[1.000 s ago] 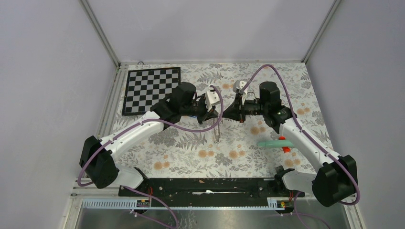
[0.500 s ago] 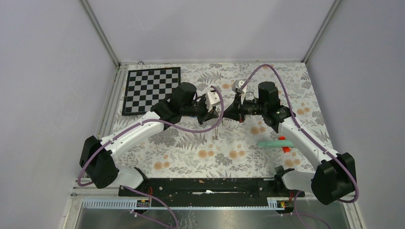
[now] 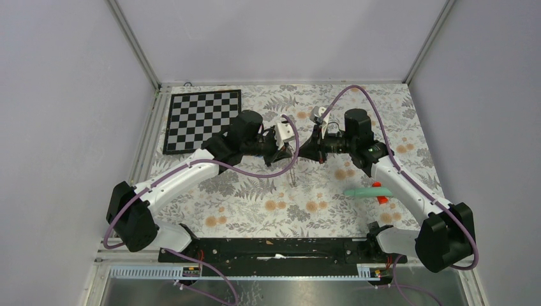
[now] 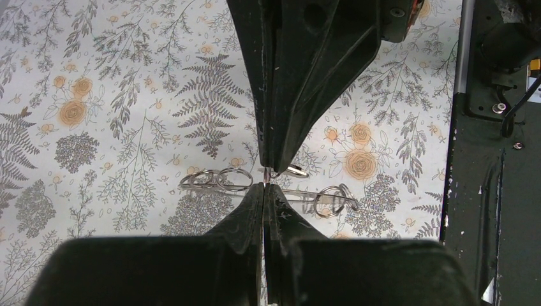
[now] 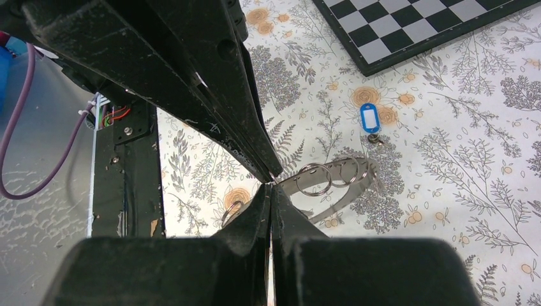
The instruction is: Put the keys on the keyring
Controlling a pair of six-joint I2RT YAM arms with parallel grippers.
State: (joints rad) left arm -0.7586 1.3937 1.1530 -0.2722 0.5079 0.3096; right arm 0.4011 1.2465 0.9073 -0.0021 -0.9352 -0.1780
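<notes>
My left gripper and right gripper meet tip to tip above the middle of the table. Both are shut on the keyring, a dark-grey hoop that hangs edge-on below them. In the right wrist view the hoop shows as a grey band carrying small silver split rings, right by my shut right gripper. In the left wrist view the hoop is a thin line behind my shut left gripper. The blue key lies on the tablecloth, apart from the hoop. The black key is out of view.
A black-and-white chequered board lies at the back left. A teal stick with a red piece lies at the right, under the right arm. The black base rail runs along the near edge.
The hanging hoop has swung slightly, its lower end shifting a little left and then back right. Both grippers stay shut, tip to tip, in nearly the same place.
</notes>
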